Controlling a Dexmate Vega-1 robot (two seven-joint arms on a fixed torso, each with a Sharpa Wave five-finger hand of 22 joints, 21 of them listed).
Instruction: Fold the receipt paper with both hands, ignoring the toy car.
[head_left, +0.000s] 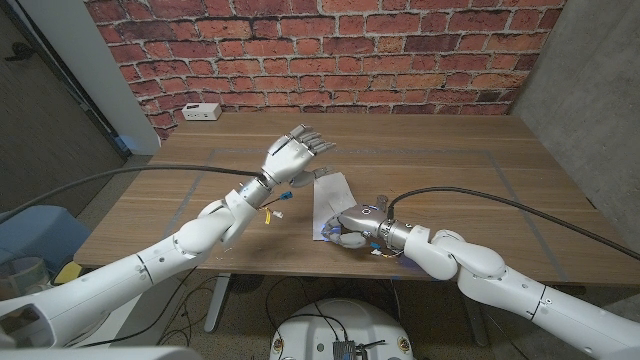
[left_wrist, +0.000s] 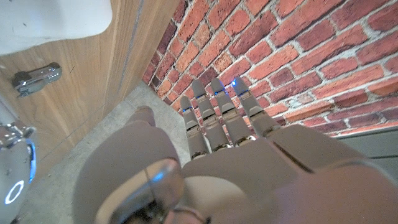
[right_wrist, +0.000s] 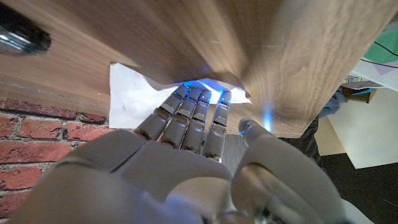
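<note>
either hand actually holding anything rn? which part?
Left hand holds nothing: raised off the table, fingers apart. Right hand has its fingers on the near end of the receipt paper; whether it grips or just presses cannot be told.

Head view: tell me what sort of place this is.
Probably an indoor robot test room or lab, not a home. A plain wooden table stands against a bare red brick wall, tape lines mark a work area on the tabletop, and a small white box sits at the table's far edge.
</note>
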